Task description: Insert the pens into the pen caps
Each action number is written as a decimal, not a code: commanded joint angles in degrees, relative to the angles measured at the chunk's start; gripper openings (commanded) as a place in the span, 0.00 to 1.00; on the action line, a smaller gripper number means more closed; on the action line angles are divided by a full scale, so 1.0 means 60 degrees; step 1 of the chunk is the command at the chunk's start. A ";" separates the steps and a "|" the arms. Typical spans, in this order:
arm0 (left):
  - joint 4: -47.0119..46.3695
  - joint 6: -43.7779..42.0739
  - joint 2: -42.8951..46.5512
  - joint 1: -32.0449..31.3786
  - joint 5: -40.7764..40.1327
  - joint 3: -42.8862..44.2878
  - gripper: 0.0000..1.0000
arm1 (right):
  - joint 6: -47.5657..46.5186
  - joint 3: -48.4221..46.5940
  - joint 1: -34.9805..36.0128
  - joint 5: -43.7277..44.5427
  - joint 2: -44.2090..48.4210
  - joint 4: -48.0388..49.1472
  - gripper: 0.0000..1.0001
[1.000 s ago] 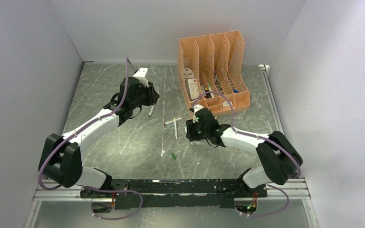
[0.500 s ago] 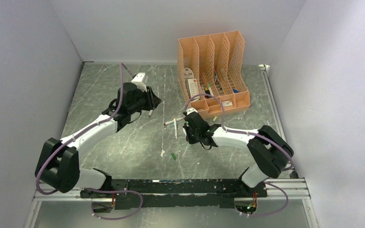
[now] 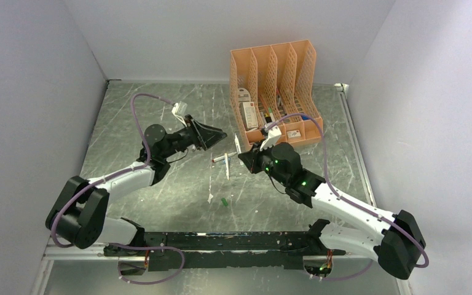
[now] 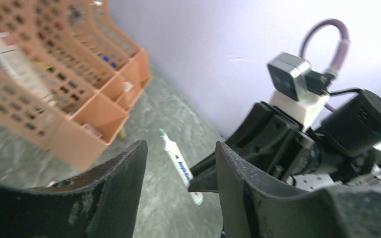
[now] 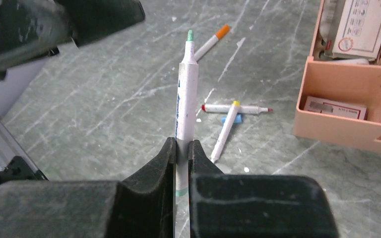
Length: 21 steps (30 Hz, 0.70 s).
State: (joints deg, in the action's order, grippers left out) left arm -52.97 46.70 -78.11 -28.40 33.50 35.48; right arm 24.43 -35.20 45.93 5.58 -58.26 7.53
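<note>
The lower part of the green-tipped pen (image 5: 186,99) was between the right gripper's (image 5: 182,144) fingers, but its far end could be made out past them. A blue cap (image 5: 224,119) was mostly covered by the yellow-tipped pen (image 5: 226,130) lying across it. From above, a small green cap (image 3: 224,201) lay alone on the table (image 3: 160,184), near the arms' side and too small to tell which way it pointed. In that view both grippers' fingertips were dark and hard to separate.

The right gripper was clamped on the green-tipped pen's barrel, held clear of the table. The left gripper (image 3: 220,133) had its fingers (image 4: 104,198) spread wide with nothing between them. It faced the held pen from just beside it, not touching.

The held pen's long axis ran straight out along the right gripper's fingers, bare green tip leading away from the arms' side and uncapped.

Three more pens lay flat on the table to the left of the peach organiser (image 5: 347,119). They were an orange-capped pen (image 5: 211,43) on a slant, a red-ended pen (image 5: 235,108) lying crosswise in the right wrist view, and the yellow-tipped one, whose yellow end touched the red-ended pen
</note>
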 commanded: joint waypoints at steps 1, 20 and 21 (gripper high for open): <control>-0.2611 0.0641 -0.0461 -0.0811 0.0704 0.0092 0.68 | 0.0147 -0.0075 -0.0029 -0.0111 0.0347 0.0877 0.00; -0.2306 0.0109 -0.0731 -0.1535 -0.0552 0.0307 0.66 | -0.0160 0.0096 -0.0023 0.0120 0.1767 0.1025 0.00; -0.2299 0.0114 -0.0779 -0.1530 -0.0570 0.0335 0.66 | -0.0195 0.0084 -0.0020 0.0024 0.1803 0.1048 0.00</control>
State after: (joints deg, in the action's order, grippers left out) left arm -68.86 50.02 -84.05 -37.34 32.56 35.64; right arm 24.18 -35.11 45.71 6.61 -49.50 11.79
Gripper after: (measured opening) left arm 0.662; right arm 0.044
